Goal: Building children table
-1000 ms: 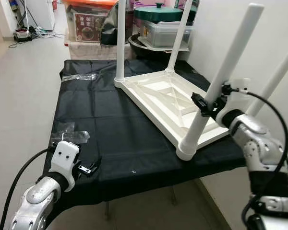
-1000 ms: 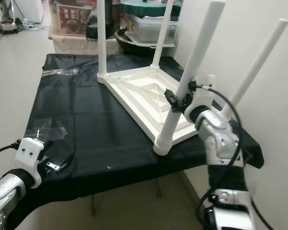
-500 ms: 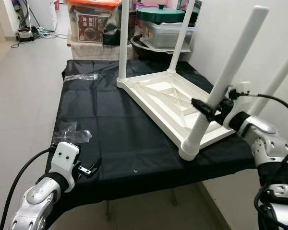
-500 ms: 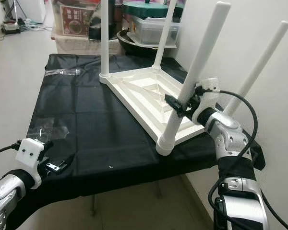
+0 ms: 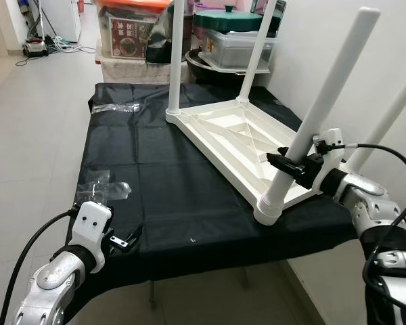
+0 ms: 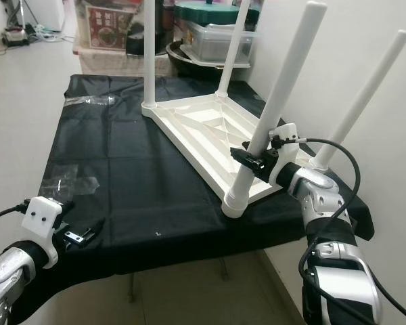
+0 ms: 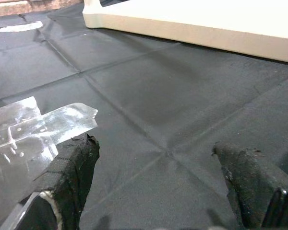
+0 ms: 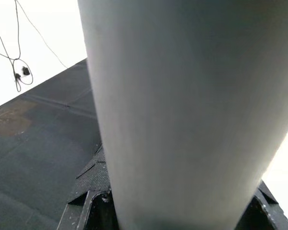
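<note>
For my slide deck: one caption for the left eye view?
Right end effector grips the nearest leg of an upturned white table on black cloth.

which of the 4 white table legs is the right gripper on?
The near white plastic leg at the upturned white table's front corner, closest to the robot. The right gripper is clamped low on it, just above its socket; the other three legs stand free.

Upturned table [image 5: 240, 139]: on cloth [image 5: 162, 183], right half, legs up.
Plastic wrap [image 5: 105, 189]: left of it.
Storage boxes [image 5: 233, 44]: behind.
Right gripper [image 5: 284, 162]: around near leg [image 5: 318, 115].
</note>
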Controlling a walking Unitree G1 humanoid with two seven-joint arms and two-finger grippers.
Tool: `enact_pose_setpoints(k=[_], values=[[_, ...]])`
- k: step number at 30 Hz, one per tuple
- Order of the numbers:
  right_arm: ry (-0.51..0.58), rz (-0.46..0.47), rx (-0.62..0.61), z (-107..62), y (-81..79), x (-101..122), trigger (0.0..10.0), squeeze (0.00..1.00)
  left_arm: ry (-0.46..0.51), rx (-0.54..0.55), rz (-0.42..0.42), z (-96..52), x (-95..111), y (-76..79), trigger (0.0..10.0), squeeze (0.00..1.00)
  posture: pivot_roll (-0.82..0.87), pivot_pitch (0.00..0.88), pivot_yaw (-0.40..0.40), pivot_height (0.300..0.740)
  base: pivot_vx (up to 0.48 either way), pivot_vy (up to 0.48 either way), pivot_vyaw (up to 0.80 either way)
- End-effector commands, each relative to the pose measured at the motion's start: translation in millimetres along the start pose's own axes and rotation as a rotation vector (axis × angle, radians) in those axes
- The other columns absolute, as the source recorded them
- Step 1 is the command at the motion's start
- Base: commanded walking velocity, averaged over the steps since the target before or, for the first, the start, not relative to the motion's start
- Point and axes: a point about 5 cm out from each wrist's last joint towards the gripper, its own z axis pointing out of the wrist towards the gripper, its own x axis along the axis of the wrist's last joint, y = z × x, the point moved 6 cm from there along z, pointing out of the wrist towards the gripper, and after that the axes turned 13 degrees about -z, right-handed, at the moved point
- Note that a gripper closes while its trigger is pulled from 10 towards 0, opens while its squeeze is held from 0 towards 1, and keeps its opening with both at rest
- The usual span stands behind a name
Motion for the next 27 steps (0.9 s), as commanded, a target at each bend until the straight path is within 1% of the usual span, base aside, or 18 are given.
enact_pose_setpoints(k=[1,5,7,11,12,13,14,16,17,18,19,20,21,22,24,25,26,27], values=[[0.014,-0.020,-0.027,-5.8,9.3,4.6,0.0,0.00,-0.004,-0.010,0.017,-1.0,-0.4,0.6,10.0,0.00,0.12,0.000,-0.141,0.740,0.000,0.000,0.00],[0.016,-0.019,-0.045,-6.5,11.6,2.4,0.0,0.00,-0.005,-0.014,0.018,-1.3,-0.5,0.9,10.0,0.00,0.12,0.000,-0.138,0.740,0.000,0.000,0.00],[0.014,-0.011,-0.077,-6.2,14.6,0.5,0.0,0.00,-0.005,-0.015,0.018,-1.3,-0.5,1.0,10.0,0.00,0.12,0.000,-0.138,0.740,0.000,0.000,0.00],[-0.061,0.065,-0.344,1.8,27.3,-16.1,0.0,0.00,-0.001,-0.015,0.018,-1.5,0.5,1.1,10.0,0.00,0.12,0.000,-0.144,0.740,0.000,0.000,0.00],[-0.083,0.099,-0.450,2.8,29.0,-21.9,0.0,0.00,-0.001,-0.014,0.018,-1.6,0.6,1.2,10.0,0.00,0.12,0.000,-0.143,0.740,0.000,0.000,0.00],[-0.083,0.099,-0.450,2.8,29.0,-21.9,0.0,0.00,-0.001,-0.014,0.018,-1.6,0.6,1.2,10.0,0.00,0.12,0.000,-0.143,0.740,0.000,0.000,0.00],[-0.096,0.125,-0.520,2.5,30.2,-25.9,0.0,0.00,0.000,-0.013,0.017,-1.6,0.6,1.4,10.0,0.00,0.12,0.000,-0.143,0.740,0.000,0.000,0.00],[-0.096,0.125,-0.520,2.5,30.2,-25.9,0.0,0.00,0.000,-0.013,0.017,-1.6,0.6,1.4,10.0,0.00,0.12,0.000,-0.143,0.740,0.000,0.000,0.00],[-0.147,0.154,-0.641,1.7,24.3,-36.0,0.0,0.00,-0.001,-0.012,0.017,-1.7,0.1,1.6,10.0,0.00,0.12,0.000,-0.141,0.740,0.000,0.000,0.00],[-0.147,0.154,-0.641,1.7,24.3,-36.0,0.0,0.00,-0.001,-0.012,0.017,-1.7,0.1,1.6,10.0,0.00,0.12,0.000,-0.141,0.740,0.000,0.000,0.00],[-0.210,0.199,-0.748,6.9,-2.0,-47.0,0.0,0.00,0.000,-0.009,0.014,-1.6,0.0,1.9,10.0,0.00,0.12,0.000,-0.141,0.740,0.000,0.000,0.00],[-0.210,0.199,-0.748,6.9,-2.0,-47.0,0.0,0.00,0.000,-0.009,0.014,-1.6,0.0,1.9,10.0,0.00,0.12,0.000,-0.141,0.740,0.000,0.000,0.00],[-0.258,0.247,-0.823,9.5,-27.3,-52.0,0.0,0.00,0.002,-0.007,0.012,-1.3,0.0,2.1,10.0,0.00,0.13,0.000,-0.142,0.740,0.000,0.000,0.00],[-0.288,0.283,-0.873,8.9,-43.3,-53.8,0.0,0.00,0.002,-0.005,0.010,-1.1,-0.1,2.2,10.0,0.00,0.13,0.000,-0.142,0.740,0.000,0.000,0.00],[-0.288,0.283,-0.873,8.9,-43.3,-53.8,0.0,0.00,0.002,-0.005,0.010,-1.1,-0.1,2.2,10.0,0.00,0.13,0.000,-0.142,0.740,0.000,0.000,0.00],[-0.295,0.308,-0.871,16.9,-58.8,-50.3,0.0,0.00,0.005,-0.002,0.009,-0.3,0.8,2.0,10.0,0.00,0.13,0.000,-0.144,0.740,0.000,0.000,0.00],[-0.295,0.308,-0.871,16.9,-58.8,-50.3,0.0,0.00,0.005,-0.002,0.009,-0.3,0.8,2.0,10.0,0.00,0.13,0.000,-0.144,0.740,0.000,0.000,0.00],[-0.294,0.314,-0.873,24.8,-66.5,-45.5,0.0,0.00,0.008,0.000,0.007,0.7,1.5,2.0,10.0,0.00,0.13,0.000,-0.143,0.740,0.000,0.000,0.00]])
